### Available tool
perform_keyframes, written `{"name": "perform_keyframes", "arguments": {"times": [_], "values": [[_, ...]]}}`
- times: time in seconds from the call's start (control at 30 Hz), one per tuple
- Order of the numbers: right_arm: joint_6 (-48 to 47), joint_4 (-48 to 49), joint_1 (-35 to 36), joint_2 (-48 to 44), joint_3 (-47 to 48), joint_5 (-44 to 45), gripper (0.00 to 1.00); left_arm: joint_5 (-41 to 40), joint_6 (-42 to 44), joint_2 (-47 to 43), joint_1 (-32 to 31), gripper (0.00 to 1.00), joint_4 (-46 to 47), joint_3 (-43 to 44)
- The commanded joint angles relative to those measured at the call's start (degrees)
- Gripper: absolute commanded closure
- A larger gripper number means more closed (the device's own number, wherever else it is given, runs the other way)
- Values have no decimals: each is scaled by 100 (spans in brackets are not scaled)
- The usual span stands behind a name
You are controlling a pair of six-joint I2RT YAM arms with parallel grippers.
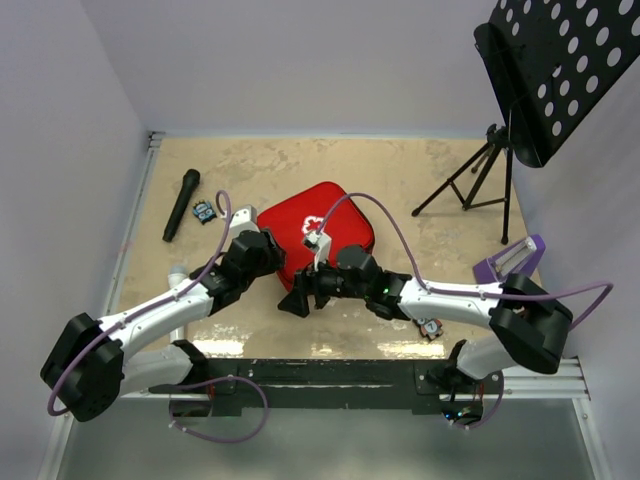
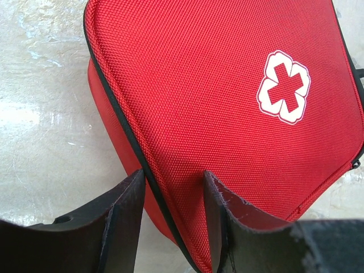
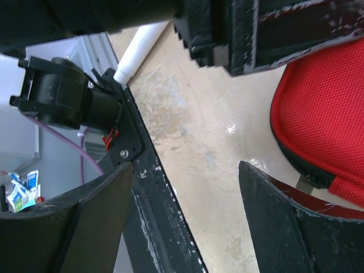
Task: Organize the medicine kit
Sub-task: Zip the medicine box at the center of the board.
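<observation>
Top external view is showing the medicine kit [image 1: 285, 225] lying closed near the middle of the tabletop [image 1: 400, 170], lid up, one corner pointing toward the arms. The left tool [image 1: 255, 250] is sitting at the kit's left edge. The right tool [image 1: 298, 300] is hovering just off its near corner.

Left wrist view is showing the white cross [image 2: 283, 86] on the red lid and the black zipper edge [image 2: 122, 122] running down between the two fingers [image 2: 122, 227]. One finger is standing on the tabletop side of that edge and the other is lying over the lid, so the left tool is straddling the kit's rim. Its jaws are standing apart, and I cannot tell whether they are pinching the rim or only bracketing it.

Right wrist view is showing the right tool spread wide, with bare tabletop filling the gap between its fingers. The kit's rounded corner is lying just beside one finger, outside the gap, so this tool is gripping nothing.

Left of the kit, a black microphone [image 1: 182, 204] and a small blue packet [image 1: 204, 211] are lying close together. A music stand [image 1: 555, 70] is standing at the far right, and a purple object [image 1: 510, 262] is sitting near the right edge.
</observation>
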Motion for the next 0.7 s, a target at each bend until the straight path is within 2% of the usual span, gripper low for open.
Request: {"name": "perform_keyframes", "arguments": {"times": [0.0, 0.07, 0.13, 0.2, 0.33, 0.4, 0.47, 0.57, 0.67], "values": [[-147, -178, 72, -492, 122, 457, 21, 94, 138, -76, 53, 51, 151, -87], [-59, -458, 54, -1001, 51, 1218, 23, 59, 164, -243, 71, 50, 142, -78], [3, -652, -77, -1379, -28, 1582, 25, 24, 208, -480, 80, 47, 99, -87], [29, -933, -235, -1635, 7, 2143, 28, 32, 296, -778, 80, 38, 55, -87], [-111, -1452, -762, -1584, 270, 2524, 34, 347, 559, -1419, 71, 20, 71, -245], [-286, -1628, -1009, -1321, 420, 2532, 39, 769, 639, -1692, 36, 17, 221, -411], [-410, -1742, -1106, -1005, 586, 2594, 42, 999, 604, -1912, -209, 15, 441, -605], [-489, -1769, -1115, -635, 736, 2603, 46, 868, 490, -1966, -990, 15, 511, -807], [-489, -1691, -1133, -424, 754, 2568, 46, 841, 280, -1808, -1589, 18, 660, -948]]}}
